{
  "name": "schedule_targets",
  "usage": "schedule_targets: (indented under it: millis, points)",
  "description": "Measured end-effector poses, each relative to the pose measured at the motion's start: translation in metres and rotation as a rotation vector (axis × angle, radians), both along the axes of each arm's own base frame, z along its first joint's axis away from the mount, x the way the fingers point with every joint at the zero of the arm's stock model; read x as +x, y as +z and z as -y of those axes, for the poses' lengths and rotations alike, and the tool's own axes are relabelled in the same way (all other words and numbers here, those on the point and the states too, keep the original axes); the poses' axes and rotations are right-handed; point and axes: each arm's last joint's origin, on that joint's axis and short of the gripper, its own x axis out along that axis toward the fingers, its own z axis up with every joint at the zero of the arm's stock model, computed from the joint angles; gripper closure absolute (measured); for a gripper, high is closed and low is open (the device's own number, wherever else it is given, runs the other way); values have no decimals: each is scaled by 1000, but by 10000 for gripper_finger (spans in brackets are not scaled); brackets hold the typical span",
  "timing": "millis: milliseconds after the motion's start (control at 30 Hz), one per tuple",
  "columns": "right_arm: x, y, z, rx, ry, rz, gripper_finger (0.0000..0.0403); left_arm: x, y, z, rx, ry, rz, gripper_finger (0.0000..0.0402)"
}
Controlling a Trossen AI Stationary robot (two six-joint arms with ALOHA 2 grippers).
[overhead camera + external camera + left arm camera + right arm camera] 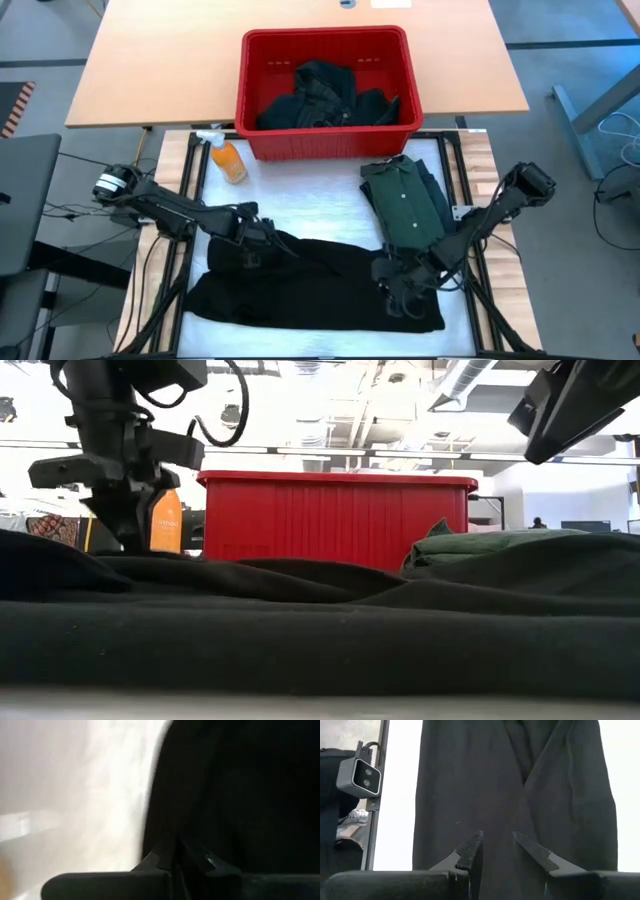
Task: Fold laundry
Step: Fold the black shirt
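We judge the folding partly done, with much left. One dark green collared cloth shirt [403, 203] lies folded into a neat rectangle just in front of the red plastic slatted basket [327, 49], toward its right corner. A long black cloth garment [320, 288] is spread flat across the white bench [310, 200] farther in front of the basket, not yet folded as far as we can see. Inside the basket a heap of dark crumpled garments [325, 98] waits, so several pieces remain.

Our left pincer [251, 237] sits at the black garment's upper left edge, in front of the basket's left corner; its fingers are fully closed and appear to pinch that hem, though we cannot make out the cloth between them for certain. Our right pincer [402, 283] hovers low over the garment's right part, in front of the green shirt, its fingers partly apart with nothing between them.

An orange plastic spray bottle [228, 158] lies beside the basket's left front corner.
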Motion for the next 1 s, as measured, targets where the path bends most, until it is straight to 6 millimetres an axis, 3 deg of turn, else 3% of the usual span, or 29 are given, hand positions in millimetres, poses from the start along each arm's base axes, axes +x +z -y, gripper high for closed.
schedule_targets:
  millis: [433, 633, 800, 1000]
  points:
    - [-1, 0, -1, 26, -19, -3, 275, 11, 89, 0, 72, -125, -23, 401]
    - [-4, 0, -5, 59, -42, -14, 275, 5, 88, 22, 28, -173, -54, 401]
    - [-11, -1, -14, 57, -6, -21, 275, 1, 85, 59, -97, -244, -11, 401]
    - [-12, -1, -12, 17, -41, -11, 275, 2, 56, 104, -175, -257, -87, 402]
